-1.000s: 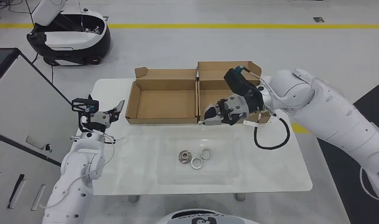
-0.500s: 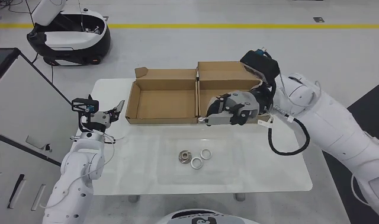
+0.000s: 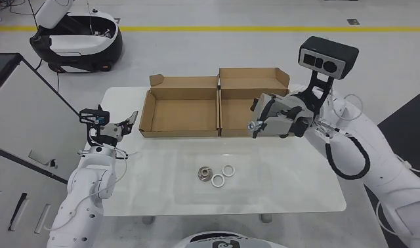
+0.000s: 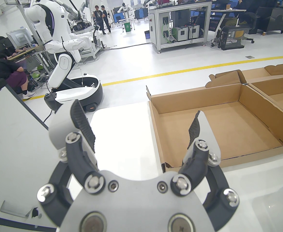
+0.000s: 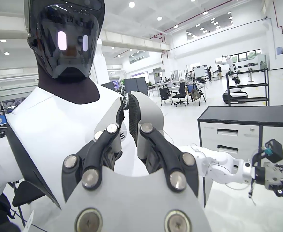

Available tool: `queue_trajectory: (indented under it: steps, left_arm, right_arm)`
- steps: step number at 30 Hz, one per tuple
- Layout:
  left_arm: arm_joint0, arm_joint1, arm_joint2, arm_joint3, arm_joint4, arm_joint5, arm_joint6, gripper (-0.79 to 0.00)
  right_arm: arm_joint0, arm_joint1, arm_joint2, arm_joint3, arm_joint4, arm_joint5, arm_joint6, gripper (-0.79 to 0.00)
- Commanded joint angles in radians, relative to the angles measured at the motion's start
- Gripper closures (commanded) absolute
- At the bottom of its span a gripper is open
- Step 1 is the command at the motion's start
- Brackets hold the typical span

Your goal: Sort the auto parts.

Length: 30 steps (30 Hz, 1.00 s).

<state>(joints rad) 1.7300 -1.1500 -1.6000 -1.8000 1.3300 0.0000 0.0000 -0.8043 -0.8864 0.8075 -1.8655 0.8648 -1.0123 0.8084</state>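
Currently, nearest the robot, three small silvery ring-shaped metal parts (image 3: 216, 180) lie bunched on the glossy white table (image 3: 295, 182), approx. centre-front; touching or just apart, can't tell. None is in a box yet. Further out, at the table's left edge, the left gripper (image 4: 136, 108) hovers w/ fingers spread wide, holding nothing. Opposite, the right gripper (image 5: 128, 100) hangs above the right-hand shallow brown cardboard box (image 3: 235, 113), turned up toward the robot, fingers drawn nearly together w/ a small silvery screw-like metal part held between them. Touching that box, the left-hand shallow brown cardboard box (image 3: 177, 113) sits alongside, both at the far edge. Likely trouble: the parts are thin and crowded, so closing on one could nudge its neighbours or pinch two at once, i.e. a wrong-box drop. On the slick top a ring may skid out of the grip. Coming down w/o opening, the right gripper would just shove the cluster.
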Motion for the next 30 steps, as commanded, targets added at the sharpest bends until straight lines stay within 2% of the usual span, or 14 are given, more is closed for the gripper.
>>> queue_trajectory:
  steps: [1, 19, 22, 30]
  left_arm:
    - [0.0, 0.0, 0.0, 0.0, 0.0, 0.0, 0.0, -0.785]
    - [0.0, 0.0, 0.0, 0.0, 0.0, 0.0, 0.0, -0.785]
    - [0.0, 0.0, 0.0, 0.0, 0.0, 0.0, 0.0, -0.785]
    - [0.0, 0.0, 0.0, 0.0, 0.0, 0.0, 0.0, -0.785]
  right_arm:
    - [0.001, 0.001, -0.001, 0.001, -0.002, 0.0, 0.0, 0.0]
    - [0.001, 0.001, -0.001, 0.001, -0.002, 0.0, 0.0, 0.0]
    - [-0.023, -0.005, 0.013, -0.051, 0.009, 0.005, -0.039, 0.0]
    - [-0.075, -0.022, 0.057, -0.124, 0.116, 0.0, -0.001, 0.0]
